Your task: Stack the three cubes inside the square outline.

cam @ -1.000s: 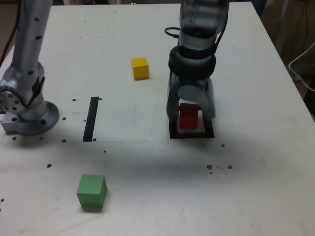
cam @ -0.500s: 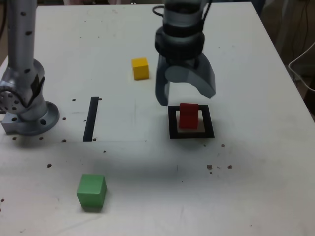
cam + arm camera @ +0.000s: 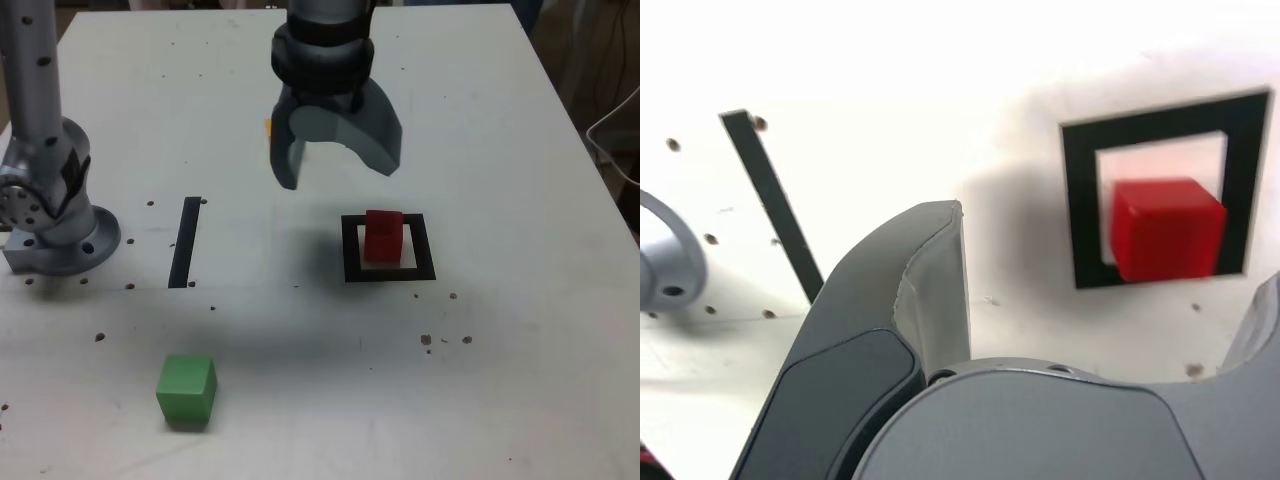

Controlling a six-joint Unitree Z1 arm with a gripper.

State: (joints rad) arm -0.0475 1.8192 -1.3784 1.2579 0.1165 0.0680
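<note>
Gripper (image 3: 335, 160), jaws spread and empty, has lifted off the red cube (image 3: 383, 235), now in the outline (image 3: 390, 274); two cubes remain.

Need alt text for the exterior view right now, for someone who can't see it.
The open, empty end effector hangs above the white table, up and to the exterior view's left of the red cube sitting alone inside the square outline. The green cube lies near the front; the yellow cube is mostly hidden behind the end effector.

The red cube (image 3: 383, 235) looks matt, the gripper (image 3: 335, 160) smooth grey plastic, the worktop (image 3: 500, 380) white and speckled
</note>
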